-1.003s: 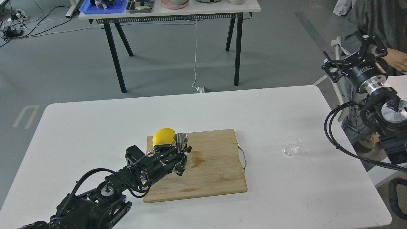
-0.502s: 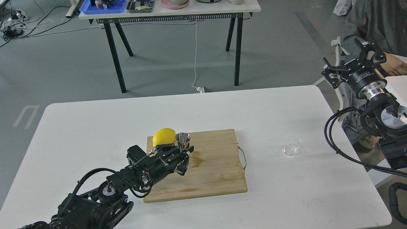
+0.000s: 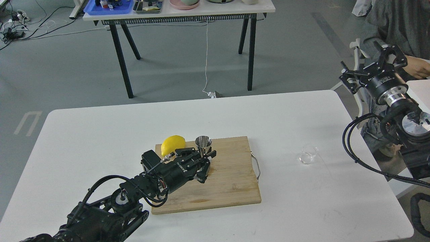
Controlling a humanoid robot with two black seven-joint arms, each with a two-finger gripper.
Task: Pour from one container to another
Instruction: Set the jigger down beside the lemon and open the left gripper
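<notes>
The steel jigger (image 3: 203,144) stands upright over the back part of the wooden cutting board (image 3: 228,188), just right of a yellow lemon (image 3: 172,144). My left gripper (image 3: 205,162) is shut on the jigger's lower cone, and the arm reaches in from the lower left. The clear glass cup (image 3: 309,154) sits alone on the white table (image 3: 100,134), right of the board. My right gripper (image 3: 368,63) hangs high beyond the table's far right corner, open with nothing in it and well away from the cup.
The board has a metal handle (image 3: 257,166) on its right edge. A person (image 3: 399,20) sits at the far right behind my right arm. A second table (image 3: 178,13) with trays stands across the floor.
My left gripper has carried the jigger to the right, away from the lemon. The right gripper has sunk slightly. The cup has not moved.
</notes>
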